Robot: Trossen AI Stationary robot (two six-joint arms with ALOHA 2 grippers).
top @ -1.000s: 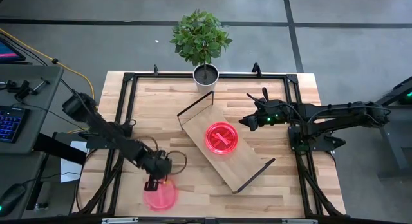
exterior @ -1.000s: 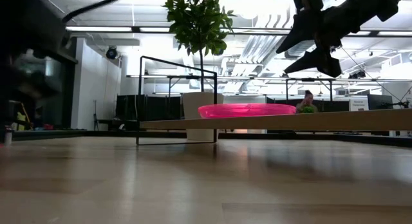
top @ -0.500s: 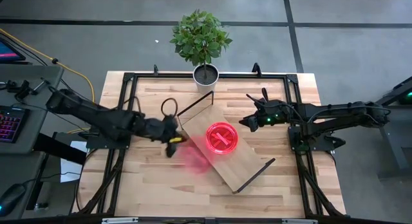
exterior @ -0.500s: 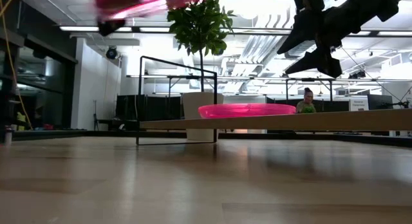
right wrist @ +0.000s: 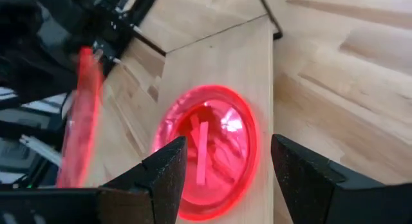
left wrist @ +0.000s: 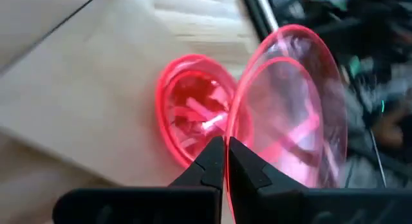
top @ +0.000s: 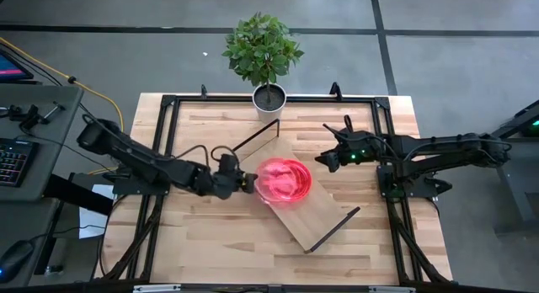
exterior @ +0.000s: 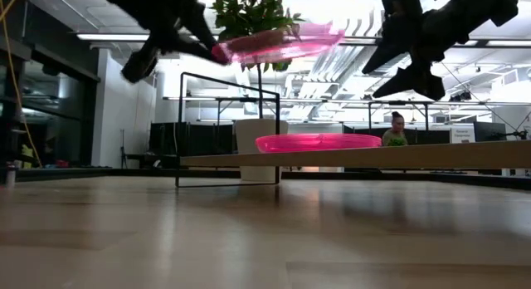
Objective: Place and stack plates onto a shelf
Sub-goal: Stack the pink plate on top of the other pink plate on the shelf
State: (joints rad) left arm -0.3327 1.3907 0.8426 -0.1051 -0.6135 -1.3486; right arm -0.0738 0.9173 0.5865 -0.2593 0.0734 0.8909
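Note:
One pink-red plate (top: pixel 290 190) lies flat on the light-wood shelf (top: pixel 324 215), which stands slantwise mid-table on black wire frames. A second plate (top: pixel 278 173) hangs in the air just above it, carried by my left gripper (top: pixel 245 183), which is shut on it at the shelf's left end. The low view shows the carried plate (exterior: pixel 278 41) tilted, well above the resting plate (exterior: pixel 319 142). My right gripper (top: pixel 324 159) hovers open off the shelf's right side, touching nothing, with the resting plate (right wrist: pixel 206 147) in front of its fingers. My left gripper pinches the carried plate's rim (left wrist: pixel 233 135) between its two fingers, at the edge nearest the arm. The fingers (left wrist: pixel 209 161) reach in about level from the table's left. The plate is lifted clear and tilted, its far edge higher, and stretches out beyond the fingertips over the resting plate (left wrist: pixel 190 114).
A potted plant (top: pixel 268 95) stands at the table's far edge behind the shelf. Black wire frames (top: pixel 257 136) rise at both short ends of the shelf. Bare slatted tabletop (top: pixel 219 238) lies left of and in front of the shelf. A person (exterior: pixel 397 131) shows far off in the room.
My left gripper has carried the plate up from near the table's near-left edge, swinging it toward the far side and then right toward the shelf. The plate has been lifted clear and now hangs tilted over the plate on the shelf.

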